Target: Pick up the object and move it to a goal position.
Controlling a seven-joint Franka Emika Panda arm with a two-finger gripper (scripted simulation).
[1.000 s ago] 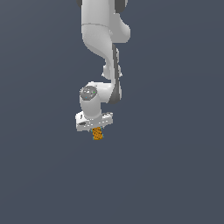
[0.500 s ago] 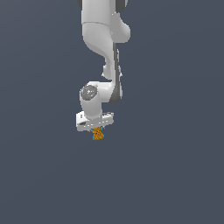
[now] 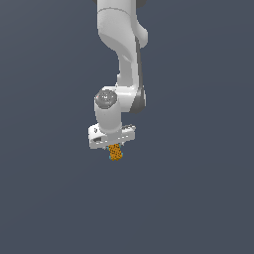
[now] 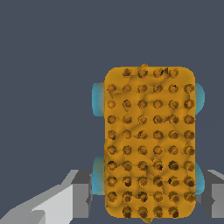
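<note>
The object is a small oblong orange block (image 3: 116, 152) with dark dots and a thin teal edge. In the exterior view it hangs just under the white gripper (image 3: 114, 147) at the end of the arm. In the wrist view the block (image 4: 149, 144) fills the middle of the picture, teal bulges showing at its sides. The grey fingers (image 4: 81, 194) press against its two long sides. The gripper is shut on the block. I cannot tell from these views how high the block is above the ground.
The plain dark grey ground (image 3: 198, 198) surrounds the arm on all sides. No other object or goal marker shows in either view.
The arm, gripper and held block have moved a little to the right in the exterior view.
</note>
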